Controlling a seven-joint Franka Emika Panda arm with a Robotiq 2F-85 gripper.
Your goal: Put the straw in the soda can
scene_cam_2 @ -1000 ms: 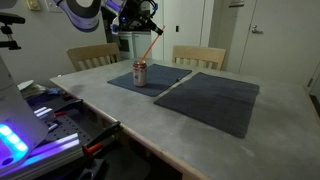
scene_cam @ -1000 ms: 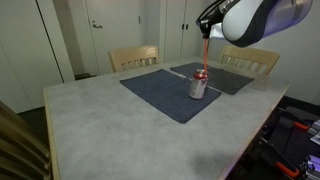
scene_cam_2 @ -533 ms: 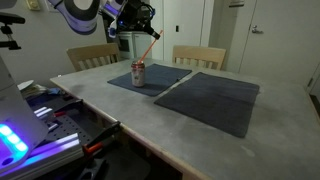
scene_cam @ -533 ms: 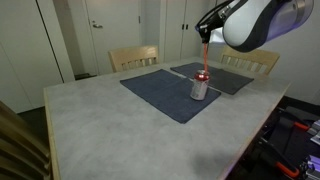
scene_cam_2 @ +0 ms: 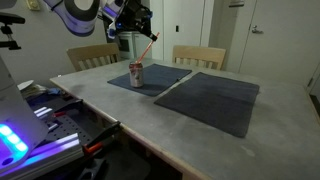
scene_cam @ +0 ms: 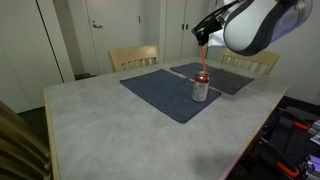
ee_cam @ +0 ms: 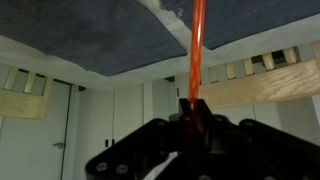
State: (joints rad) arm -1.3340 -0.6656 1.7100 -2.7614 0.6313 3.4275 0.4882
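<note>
The red soda can [scene_cam: 201, 89] stands upright on a dark placemat [scene_cam: 160, 95]; it also shows in the other exterior view [scene_cam_2: 137, 75]. My gripper [scene_cam: 204, 36] hangs above the can and is shut on the upper end of the red-orange straw [scene_cam: 203, 58]. The straw slants down to the can's top in an exterior view [scene_cam_2: 146, 52]. I cannot tell whether its tip is inside the opening. In the wrist view the straw [ee_cam: 195, 50] runs from between my black fingers [ee_cam: 190, 118] toward the placemat; the can is out of view there.
A second dark placemat [scene_cam_2: 215, 100] lies beside the first on the pale table [scene_cam: 90, 120]. Two wooden chairs [scene_cam: 134, 57] [scene_cam: 250, 62] stand at the far side. Equipment with lights [scene_cam_2: 30, 130] sits beside the table edge.
My gripper has shifted slightly above the can with the straw in it. The straw's lower end stays at the can's top. The can has moved slightly.
</note>
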